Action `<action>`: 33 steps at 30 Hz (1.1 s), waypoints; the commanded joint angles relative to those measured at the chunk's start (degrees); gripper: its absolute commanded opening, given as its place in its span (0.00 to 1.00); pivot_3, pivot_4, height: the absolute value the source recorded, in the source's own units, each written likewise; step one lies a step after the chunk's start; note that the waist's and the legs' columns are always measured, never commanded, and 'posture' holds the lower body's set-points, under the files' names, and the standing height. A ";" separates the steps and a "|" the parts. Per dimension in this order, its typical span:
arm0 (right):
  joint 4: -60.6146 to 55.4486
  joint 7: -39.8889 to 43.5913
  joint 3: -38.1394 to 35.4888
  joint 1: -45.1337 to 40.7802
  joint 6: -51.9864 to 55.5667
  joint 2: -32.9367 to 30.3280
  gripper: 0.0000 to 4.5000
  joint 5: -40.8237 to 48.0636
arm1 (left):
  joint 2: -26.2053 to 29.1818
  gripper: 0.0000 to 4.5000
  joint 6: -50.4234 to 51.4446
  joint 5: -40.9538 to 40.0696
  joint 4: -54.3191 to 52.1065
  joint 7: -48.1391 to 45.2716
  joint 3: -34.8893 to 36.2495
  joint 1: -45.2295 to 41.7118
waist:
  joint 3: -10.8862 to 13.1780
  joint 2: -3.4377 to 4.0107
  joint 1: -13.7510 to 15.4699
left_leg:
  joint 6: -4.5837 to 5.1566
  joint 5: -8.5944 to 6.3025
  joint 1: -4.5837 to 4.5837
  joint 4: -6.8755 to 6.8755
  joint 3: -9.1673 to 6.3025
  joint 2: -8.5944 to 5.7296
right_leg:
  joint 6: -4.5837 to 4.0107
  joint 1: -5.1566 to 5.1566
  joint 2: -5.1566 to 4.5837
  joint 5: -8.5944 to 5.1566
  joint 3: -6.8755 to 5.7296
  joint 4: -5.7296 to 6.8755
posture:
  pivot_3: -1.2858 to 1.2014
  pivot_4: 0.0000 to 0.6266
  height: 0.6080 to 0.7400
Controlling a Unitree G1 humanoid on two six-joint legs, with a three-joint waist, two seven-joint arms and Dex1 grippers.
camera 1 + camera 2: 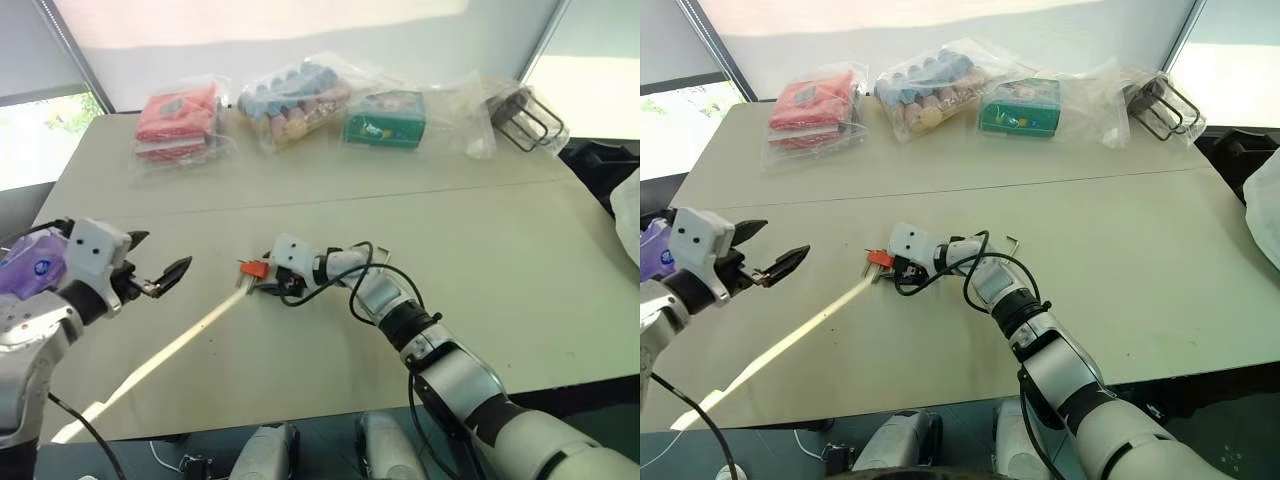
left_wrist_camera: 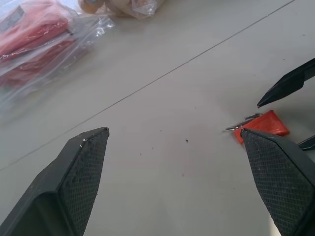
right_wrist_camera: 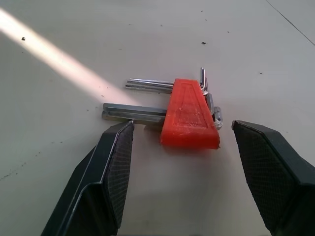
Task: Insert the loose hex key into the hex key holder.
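Head views: I see the hex key holder [image 1: 256,268], a red-orange plastic wedge, lying on the matte beige desk [image 1: 500,260] just beside my right end effector [image 1: 262,287]. Four clear bags [image 1: 178,125] of goods line the far edge. A thin bent rod, possibly the loose hex key [image 1: 1013,243], lies behind my right forearm.

Left wrist: left end effector [image 2: 182,172] fingers apart, empty, textured pads.

Right wrist: fingers apart, flanking the holder, steel keys protruding.

Bare table [image 1: 500,260] surrounds the hex key holder [image 3: 189,114] mid-surface — the right gripper [image 3: 179,147] straddles it with jaws apart. Plastic bags [image 1: 300,100] crowd only the far edge — well apart.
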 commanded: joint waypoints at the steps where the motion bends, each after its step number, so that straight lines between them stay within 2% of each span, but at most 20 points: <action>1: 2.10 -0.76 -0.59 -0.26 1.52 -0.91 0.67 -0.67 | 0.09 1.00 -0.77 0.23 -1.28 0.25 0.39 -0.65 | 0.00 0.00 0.00 | 0.00 0.00 0.00 0.00 0.00 0.00 | 0.00 0.00 0.00 0.00 0.00 0.00 | 0.52 0.24 1.00; 3: 2.25 -0.91 -0.58 -0.26 1.32 -0.85 0.54 -0.63 | 0.13 1.00 -0.81 0.27 -1.28 0.26 0.34 -0.68 | 0.00 0.00 0.00 | 0.00 0.00 0.00 0.00 0.00 0.00 | 0.00 0.01 0.00 0.00 0.00 0.00 | 0.52 0.24 1.00; 6: 2.33 -1.05 -0.56 -0.16 0.97 -0.80 0.22 -0.52 | 0.19 1.00 -0.75 0.18 -1.33 0.26 0.28 -0.72 | -0.01 0.00 0.01 | -0.01 0.00 0.00 0.00 -0.01 0.00 | 0.00 0.01 0.00 0.00 0.00 0.00 | 0.52 0.24 1.00; 11: 2.22 -1.68 -0.48 0.03 -0.45 -1.01 0.22 -0.68 | 0.46 1.00 -0.65 0.01 -0.94 -0.05 0.00 -1.30 | -0.01 0.00 0.00 | -0.01 0.01 0.01 0.00 -0.03 0.00 | 0.00 0.01 0.00 0.00 -0.01 0.01 | 0.52 0.24 1.00; 15: -1.28 -4.80 -1.02 0.47 -8.10 -2.94 0.22 -1.79 | 0.40 1.00 0.02 -0.96 -0.58 -0.75 -1.10 -2.92 | -0.01 0.00 0.20 | -0.03 0.02 -0.01 0.00 -0.04 -0.01 | 0.00 0.00 0.00 0.00 -0.01 0.01 | 0.52 0.24 1.00; 21: -8.33 -13.64 0.47 -1.15 -26.75 -12.63 0.22 -10.57 | -1.29 1.00 3.12 -5.25 1.03 -1.48 -4.01 -9.54 | 0.00 -0.01 0.05 | -0.04 0.03 -0.09 0.02 -0.03 -0.05 | 0.00 -0.07 -0.02 0.00 -0.02 0.00 | 0.52 0.24 1.00; 24: -12.38 -15.37 -0.48 -2.34 -36.47 -18.74 0.22 -12.39 | -3.61 1.00 7.39 -11.65 2.02 -2.74 -5.83 -16.31 | 0.03 -0.04 -0.15 | -0.06 0.04 -0.11 0.01 -0.01 -0.02 | 0.00 -0.13 0.01 0.00 -0.02 0.03 | 0.52 0.24 1.00; 27: -13.72 -16.63 -1.55 -3.82 -41.63 -22.30 0.22 -12.94 | -4.95 1.00 9.98 -15.97 3.47 -4.94 -7.46 -21.21 | 0.03 -0.05 -0.39 | -0.07 0.04 -0.11 0.01 0.05 0.00 | 0.00 -0.14 0.01 0.00 -0.01 0.02 | 0.52 0.24 1.00; 33: -16.86 -16.54 -3.67 -6.69 -48.47 -27.11 0.22 -10.67 | -7.28 1.00 12.26 -18.65 9.46 -9.32 -13.26 -31.26 | 0.04 -0.08 -0.20 | -0.07 0.05 -0.11 0.03 0.06 0.00 | 0.00 -0.11 0.02 0.00 -0.01 0.00 | 0.52 0.24 1.00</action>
